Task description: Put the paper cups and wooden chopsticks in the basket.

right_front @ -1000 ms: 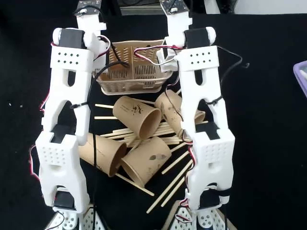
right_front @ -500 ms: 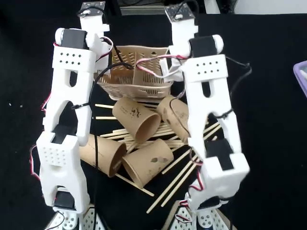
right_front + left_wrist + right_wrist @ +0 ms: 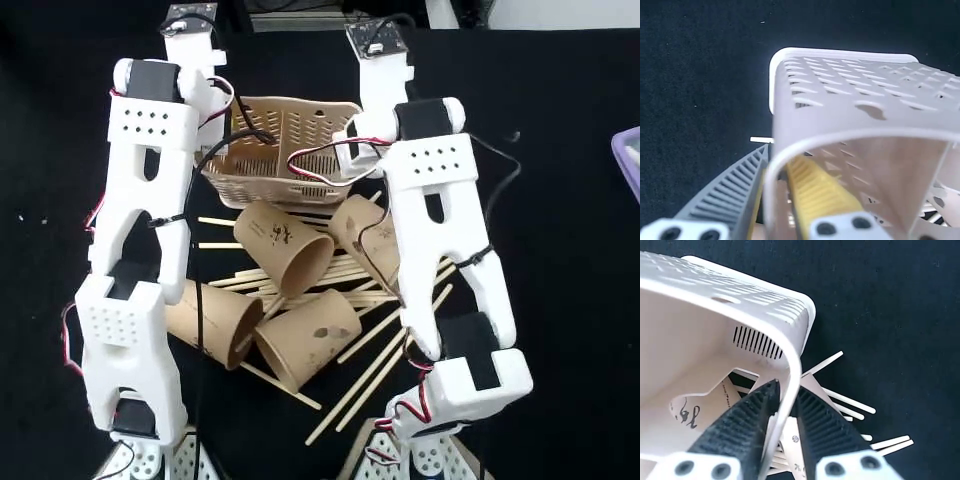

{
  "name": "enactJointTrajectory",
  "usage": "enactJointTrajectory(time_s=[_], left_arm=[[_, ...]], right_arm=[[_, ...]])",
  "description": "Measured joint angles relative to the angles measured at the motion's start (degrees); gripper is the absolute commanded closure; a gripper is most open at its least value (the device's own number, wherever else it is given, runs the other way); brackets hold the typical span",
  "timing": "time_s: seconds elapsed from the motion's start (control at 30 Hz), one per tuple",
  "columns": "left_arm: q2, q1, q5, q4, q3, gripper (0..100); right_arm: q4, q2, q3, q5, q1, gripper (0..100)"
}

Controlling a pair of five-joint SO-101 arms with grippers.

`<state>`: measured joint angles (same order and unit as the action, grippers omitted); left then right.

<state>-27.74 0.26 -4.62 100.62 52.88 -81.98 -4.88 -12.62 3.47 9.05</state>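
- I am counting four paper cups (image 3: 285, 248): that one, another cup (image 3: 368, 240), a third cup (image 3: 208, 320) and a fourth cup (image 3: 305, 342).
- I am counting one basket (image 3: 265, 182).
- I am seeing many wooden chopsticks (image 3: 345, 275), well over ten. They are crossing and hiding under the cups, so I am not getting an exact number.
- I am working with two arms and two grippers, my left gripper (image 3: 776, 155) and my right gripper (image 3: 785, 389).
- I am seeing one purple container (image 3: 628, 160).

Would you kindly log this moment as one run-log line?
left claw: shut on basket rim | right claw: shut on basket rim | paper cups, chopsticks: on table
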Motion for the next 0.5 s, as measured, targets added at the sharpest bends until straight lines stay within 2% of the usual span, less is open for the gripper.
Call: enactJointTrajectory(time_s=[0.1, 0.27, 0.5], left_arm=[[0.0, -0.2, 0.0, 0.0, 0.0, 84], [-0.2, -1.1, 0.0, -0.1, 0.0, 84], [-0.2, -1.1, 0.1, -3.0, 0.0, 84]], right_arm=[[0.0, 0.1, -0.1, 0.0, -0.2, 97.3], [1.7, 0.1, -1.0, 0.2, -0.3, 81.7], [3.3, -0.5, -7.6, 0.1, -0.3, 81.1]])
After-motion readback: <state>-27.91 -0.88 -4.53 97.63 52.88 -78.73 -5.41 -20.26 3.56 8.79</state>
